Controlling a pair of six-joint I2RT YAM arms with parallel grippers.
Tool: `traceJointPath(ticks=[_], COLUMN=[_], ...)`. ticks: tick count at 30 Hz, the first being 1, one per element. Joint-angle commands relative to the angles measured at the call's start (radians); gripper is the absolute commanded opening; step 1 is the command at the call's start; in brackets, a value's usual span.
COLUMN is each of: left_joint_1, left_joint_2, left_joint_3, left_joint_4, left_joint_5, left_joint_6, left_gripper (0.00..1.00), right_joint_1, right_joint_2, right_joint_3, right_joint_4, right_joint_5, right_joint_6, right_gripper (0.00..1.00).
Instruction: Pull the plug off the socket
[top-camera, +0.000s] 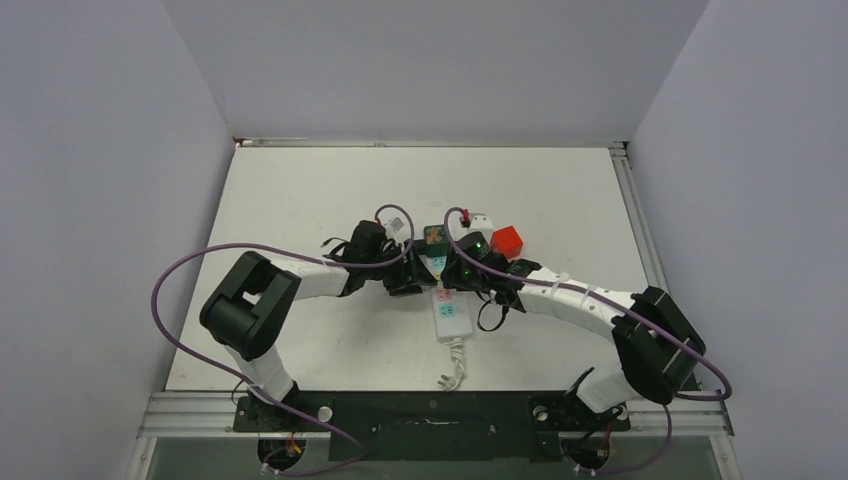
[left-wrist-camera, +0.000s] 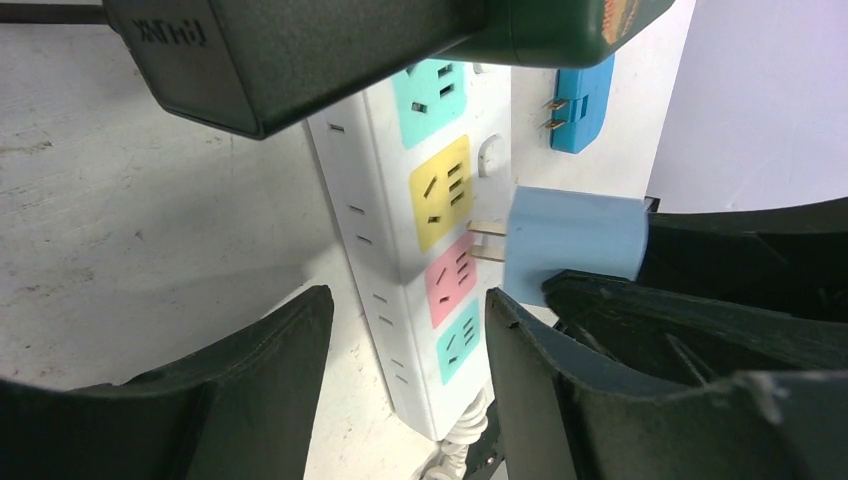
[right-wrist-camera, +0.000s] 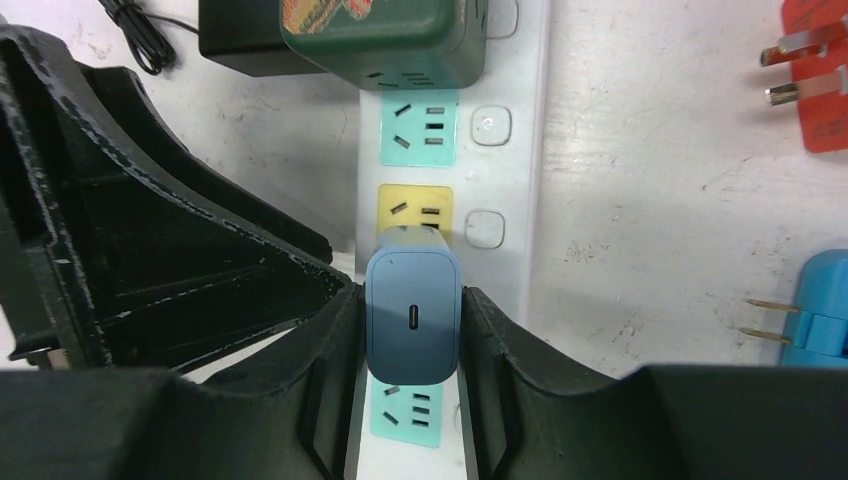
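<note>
Two arms meet over the socket (top-camera: 450, 315), which lies in the middle of the table (top-camera: 300, 200) with its white cord (top-camera: 456, 368) pointing at the arms' bases. The right gripper (right-wrist-camera: 412, 305) pinches the plug (left-wrist-camera: 575, 245) from both sides, its fingers tight on the smooth grey-blue body. The plug stands a little above the pink hole (left-wrist-camera: 452, 280), and its two metal pins (left-wrist-camera: 487, 240) show bare (I cannot tell if the tips are in the slots). The left gripper (left-wrist-camera: 408, 300) has its fingers apart, one on each side of the socket near the cord end. A bit of table shows between one finger and the socket's side, so it is not squeezing. The yellow hole (right-wrist-camera: 415, 210) has nothing in it. The near blue-green hole (right-wrist-camera: 408, 410) and the far blue-green hole (right-wrist-camera: 417, 120) hold nothing either. A dark green plug (right-wrist-camera: 380, 40) fills the hole at the far end, with a black block (right-wrist-camera: 240, 35) just beside it. A red plug (right-wrist-camera: 815, 75) and a bright blue plug (right-wrist-camera: 825, 310) lie loose on the table to the right of the socket, pins showing.
</note>
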Motion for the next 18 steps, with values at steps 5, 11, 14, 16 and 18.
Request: traceJointPath(ticks=[5,11,14,16,18], left_joint_1=[0.003,0.003,0.009,0.024,0.039], left_joint_2=[-0.108,-0.221,-0.282,-0.317,-0.341], left_joint_3=[0.042,0.068,0.075,0.071,0.068], left_joint_4=[-0.041,-0.124,-0.157,-0.163,-0.166], left_joint_5=[-0.053,-0.147,-0.197,-0.213,-0.22], left_joint_6=[0.081,0.181,0.224,0.233,0.238], left_gripper=[0.56,0.58,0.59,0.59,0.62], right_joint_1=[-0.025,-0.202,-0.283,-0.33,-0.377], right_joint_2=[-0.137,-0.207,-0.23,-0.235,-0.234], right_joint_3=[0.008,-0.061,-0.095,-0.116,-0.139], right_joint_4=[-0.033,-0.026,-0.009,0.008,0.036], right_joint_5=[0.115,0.018,-0.042,-0.085,-0.138], right_joint_6=[-0.051,-0.094,-0.115,-0.126,-0.137], right_gripper=[0.05,0.05,0.05,0.05,0.05])
